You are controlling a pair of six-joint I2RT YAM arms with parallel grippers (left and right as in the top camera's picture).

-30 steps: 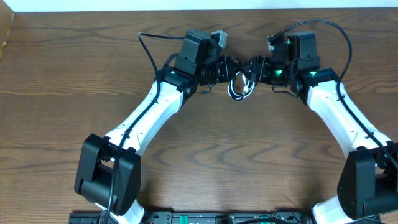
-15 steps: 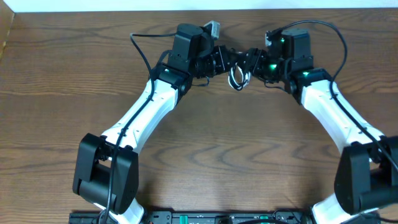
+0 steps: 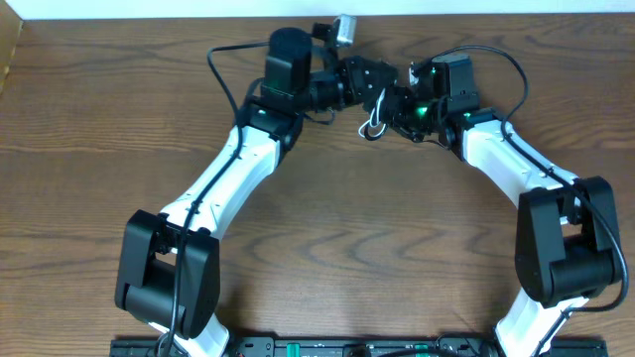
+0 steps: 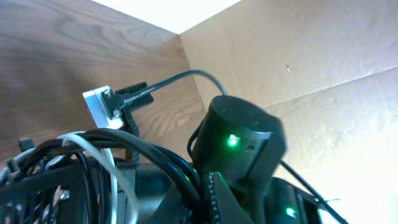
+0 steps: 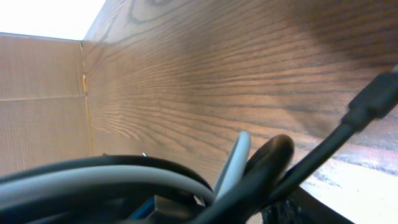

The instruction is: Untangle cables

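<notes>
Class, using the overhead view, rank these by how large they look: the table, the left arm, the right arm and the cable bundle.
1. The table.
2. The left arm and the right arm: they look about alike, so unranked.
3. The cable bundle, by far the smallest.

You're working on a wooden table (image 3: 327, 248), dark brown with strong wavy grain running left to right. Beyond its far edge you see a bright white strip (image 3: 149, 8). A plain cardboard panel (image 3: 8, 45) stands at the far left corner. From the wrist views you can see cardboard walls (image 4: 311, 50) rising straight off the tabletop — they meet it at a clean seam. The light is even, with soft shadows only.
</notes>
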